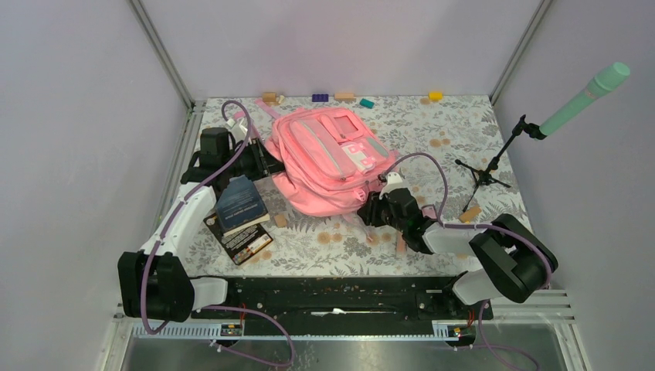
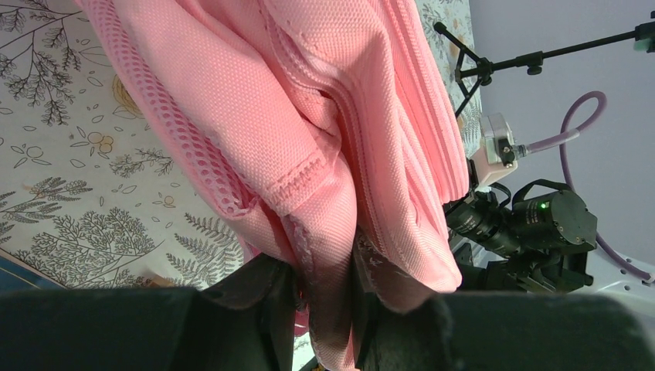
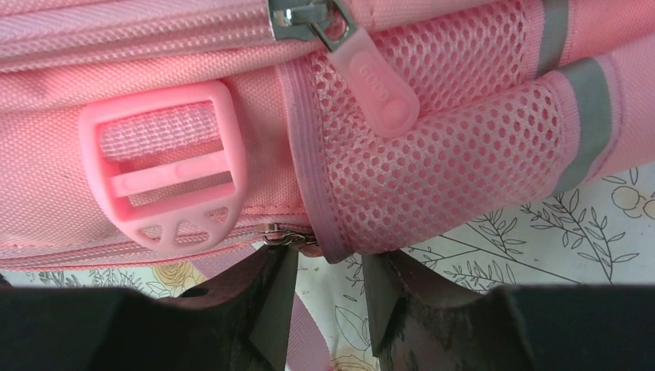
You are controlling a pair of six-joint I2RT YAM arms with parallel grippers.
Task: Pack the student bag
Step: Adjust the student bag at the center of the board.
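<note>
The pink student bag [image 1: 328,158] lies face up in the middle of the table. My left gripper [image 1: 266,164] is at its left side. In the left wrist view the left gripper [image 2: 324,309] is shut on a fold of the bag's pink fabric [image 2: 332,255]. My right gripper [image 1: 376,204] is at the bag's near right edge. In the right wrist view the right gripper [image 3: 328,282] is open just below the bag's mesh side pocket [image 3: 440,162], with a small metal zip pull [image 3: 287,238] at its left fingertip. A pink buckle [image 3: 166,166] and a pink zip tab [image 3: 378,81] show above.
Two books [image 1: 241,205] lie by the left arm, one on top of the other. Small coloured blocks [image 1: 320,97] line the back edge. A microphone stand [image 1: 494,166] with a green microphone stands at the right. Wooden blocks [image 1: 279,220] lie near the bag.
</note>
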